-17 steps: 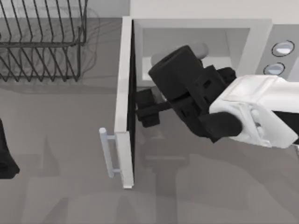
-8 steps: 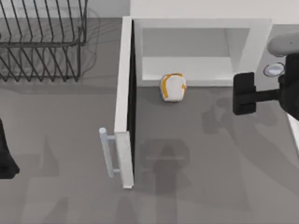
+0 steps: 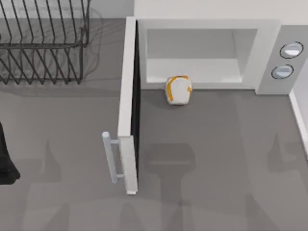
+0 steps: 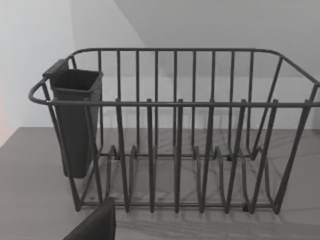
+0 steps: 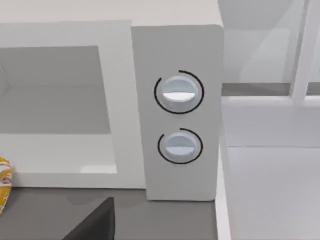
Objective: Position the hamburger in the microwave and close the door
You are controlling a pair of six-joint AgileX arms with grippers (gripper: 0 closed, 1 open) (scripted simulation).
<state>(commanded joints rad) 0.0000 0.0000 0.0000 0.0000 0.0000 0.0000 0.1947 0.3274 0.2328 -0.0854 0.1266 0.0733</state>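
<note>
The hamburger [image 3: 178, 90], a small white lump with orange streaks, lies on the grey table just outside the open cavity of the microwave [image 3: 267, 53], against its front lip. Its edge also appears in the right wrist view as the hamburger [image 5: 3, 183]. The door [image 3: 128, 101] stands wide open, swung out towards the table's front, with its bar handle [image 3: 109, 158] on the left side. My left arm [image 3: 6, 161] is parked at the table's far left edge. A dark part of my right gripper [image 5: 95, 225] faces the microwave's two dials [image 5: 179, 93]. Nothing is held.
A black wire rack [image 3: 43, 43] with a dark cup [image 4: 75, 120] on its side stands at the back left. A pale raised surface [image 3: 301, 115] borders the table on the right, beside the microwave.
My right arm, which was reaching in front of the cavity, has pulled back to the right and left the top view. The hamburger now lies uncovered at the cavity's front.
</note>
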